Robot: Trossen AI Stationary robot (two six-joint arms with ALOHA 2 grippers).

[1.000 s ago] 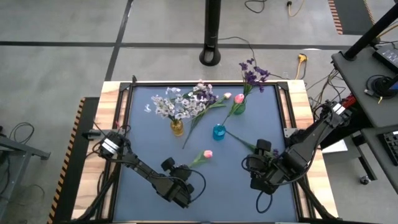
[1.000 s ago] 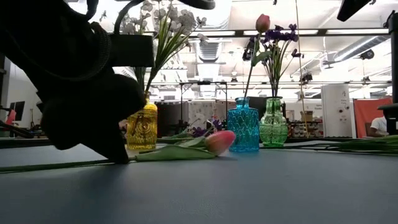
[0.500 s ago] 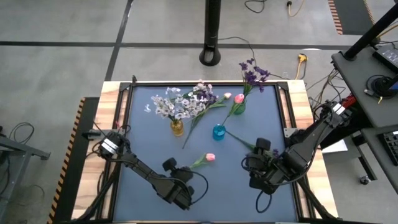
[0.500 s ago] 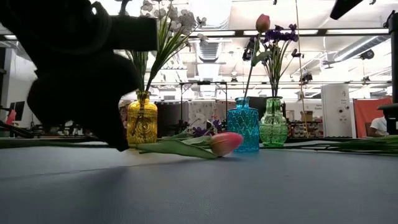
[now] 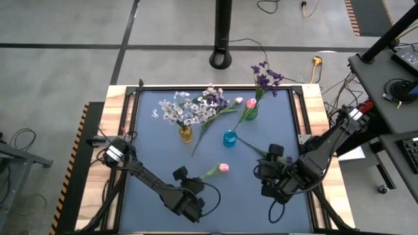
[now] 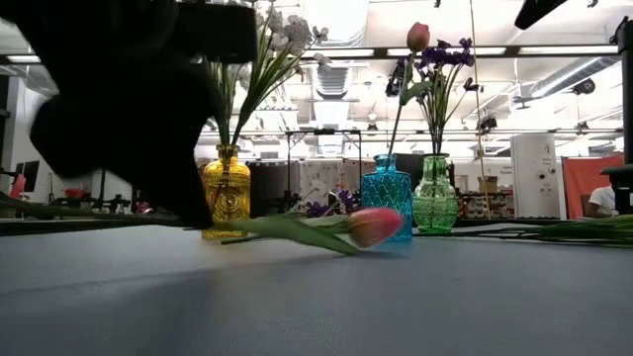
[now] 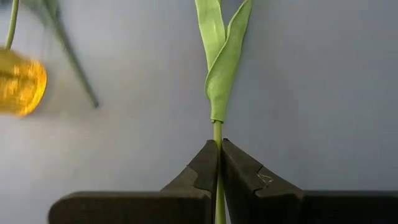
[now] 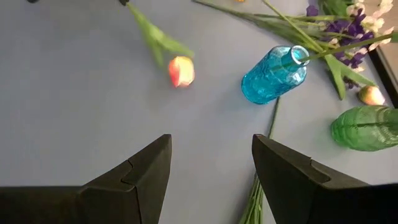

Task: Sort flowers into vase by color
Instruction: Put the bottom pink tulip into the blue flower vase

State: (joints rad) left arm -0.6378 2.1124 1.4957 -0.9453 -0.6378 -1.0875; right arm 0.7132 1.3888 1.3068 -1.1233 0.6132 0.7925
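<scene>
Now tulip stem (image 7: 217, 134) in left hand (image 7: 218, 163).

- Your left arm (image 5: 147, 177): black segmented links, with a white-labelled block near its base.
- Your right arm (image 5: 326, 150): matching black links with looped black cabling.
- Your right gripper (image 8: 210, 171): two matte dark, wedge-shaped fingers with stepped inner edges.

Pink tulip (image 5: 223, 168), stem pinched, lifted
</scene>
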